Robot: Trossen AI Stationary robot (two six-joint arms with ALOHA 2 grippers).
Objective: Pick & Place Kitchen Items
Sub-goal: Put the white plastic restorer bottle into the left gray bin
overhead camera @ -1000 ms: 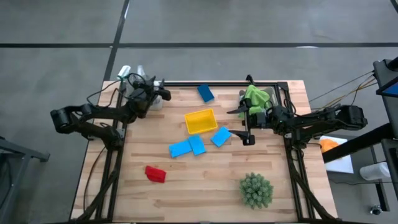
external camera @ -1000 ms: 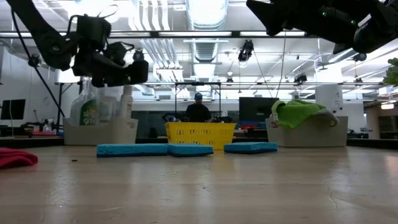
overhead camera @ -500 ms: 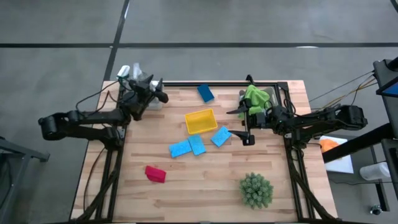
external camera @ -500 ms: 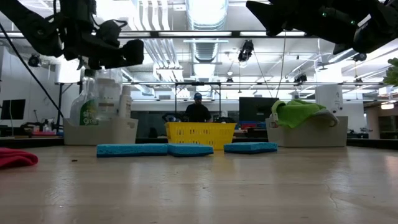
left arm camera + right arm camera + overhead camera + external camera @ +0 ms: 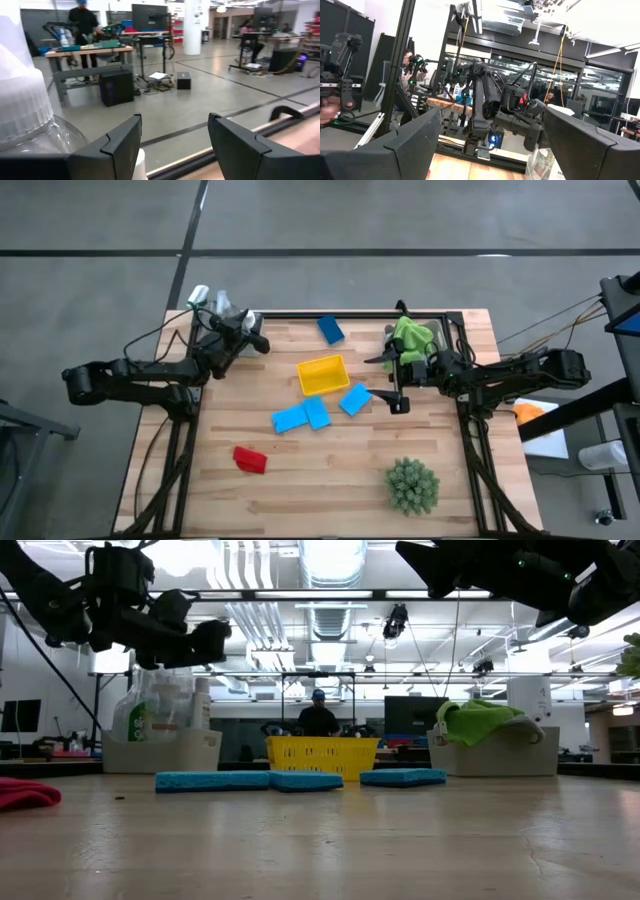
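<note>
Several blue sponges lie flat on the table: one far off [image 5: 331, 330], one by the yellow tray [image 5: 354, 399], two side by side [image 5: 302, 416]. A red cloth [image 5: 250, 459] lies near the left front. A green cloth [image 5: 412, 335] is heaped in the far right bin. The spray bottle [image 5: 135, 710], a clear jar [image 5: 170, 698] and a small white bottle [image 5: 203, 705] stand in the far left bin [image 5: 160, 752]. My left gripper [image 5: 260, 340] hovers open just above and beside them, pointing level. My right gripper [image 5: 390, 382] hangs open, high beside the green cloth.
A yellow square tray [image 5: 323, 374] sits mid-table at the far side. A spiky green plant [image 5: 412, 485] stands at the near right. The right bin [image 5: 495, 755] holds the green cloth. Bare wood lies at the near middle. A person stands beyond the far edge [image 5: 318, 718].
My left gripper has risen slightly above the bottles in the left bin; its arm has folded back with it. The gap between its fingers looks the same. The jar now shows uncovered in the bin.
</note>
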